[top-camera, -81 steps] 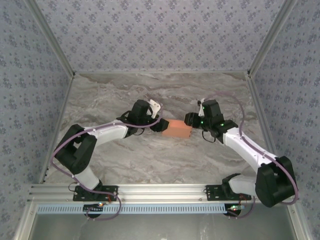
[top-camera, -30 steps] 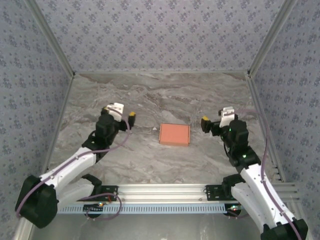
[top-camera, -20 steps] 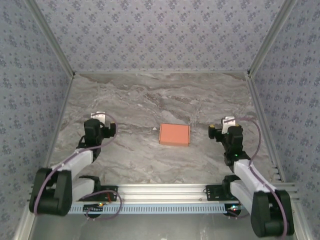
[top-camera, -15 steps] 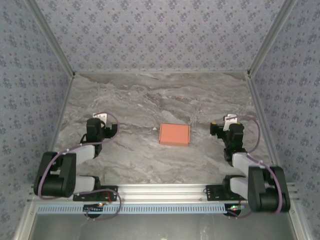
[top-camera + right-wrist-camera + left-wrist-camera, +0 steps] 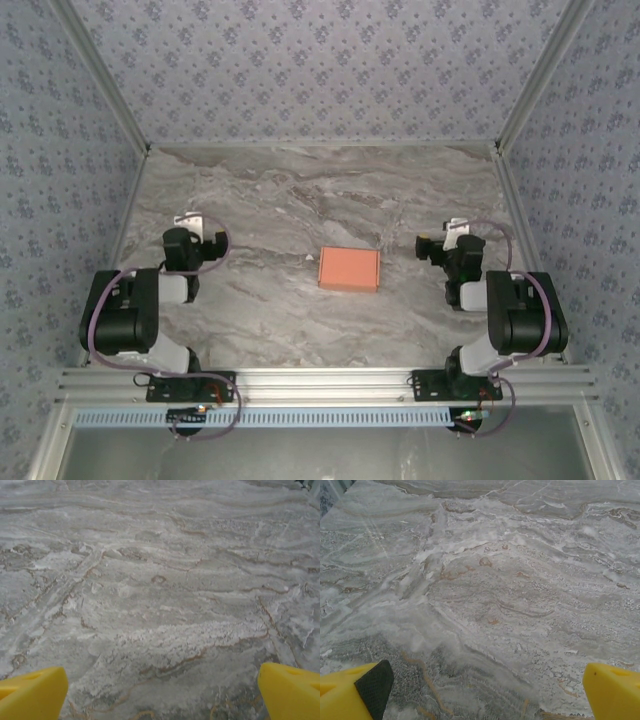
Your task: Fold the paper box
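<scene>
Paper box (image 5: 349, 268): small flat salmon-orange rectangle, lying mid-table on the marble tabletop (image 5: 300, 190), between the two arms and well apart from both. Left gripper (image 5: 487, 687): yellow fingers spread wide, holding nothing, marble beneath. Right gripper (image 5: 162, 690): likewise spread wide, empty. Both arms sit folded near their bases.

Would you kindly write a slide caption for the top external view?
Salmon paper box lies flat on the table between the open, empty left gripper and right gripper, both arms tucked back.
</scene>
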